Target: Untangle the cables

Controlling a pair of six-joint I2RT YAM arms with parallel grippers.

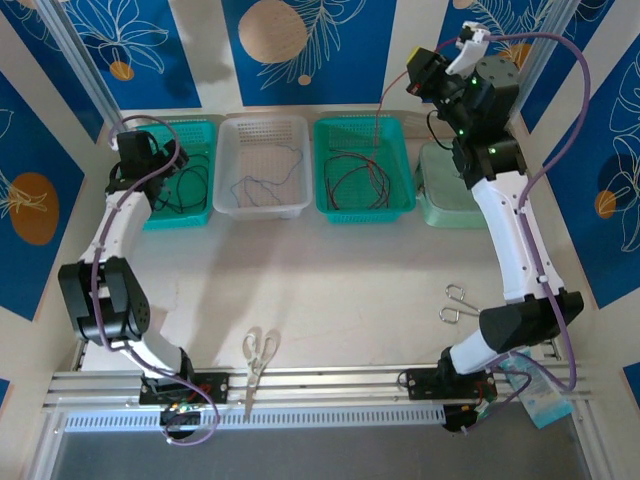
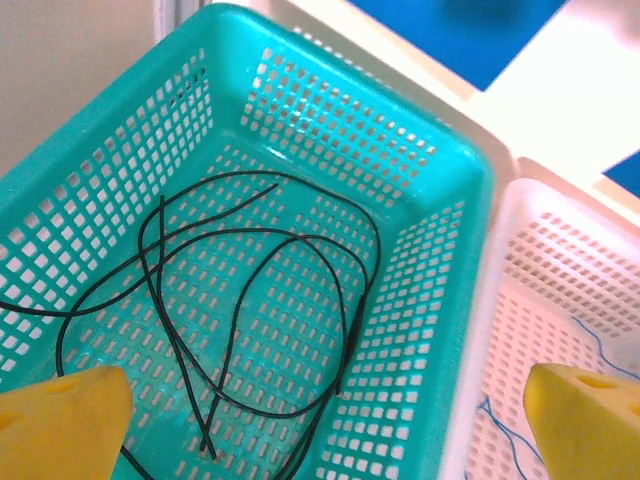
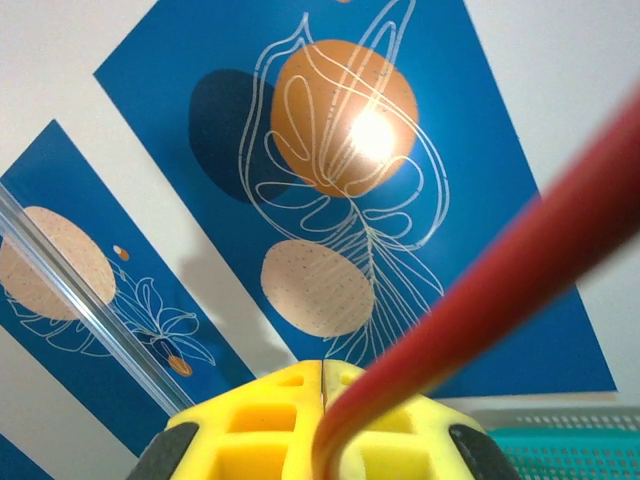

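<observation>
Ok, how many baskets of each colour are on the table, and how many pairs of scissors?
Teal baskets: 2
White basket: 1
Pale green basket: 1
Scissors: 2
Total: 6

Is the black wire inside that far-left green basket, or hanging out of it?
Inside: the black wire lies in loose loops on the teal basket's floor.

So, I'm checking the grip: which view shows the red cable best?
Right wrist: the red cable sits close up, pinched between the shut yellow fingers. Top external shows a thin line leading up from a teal basket. Left wrist faces a black cable instead.
</observation>
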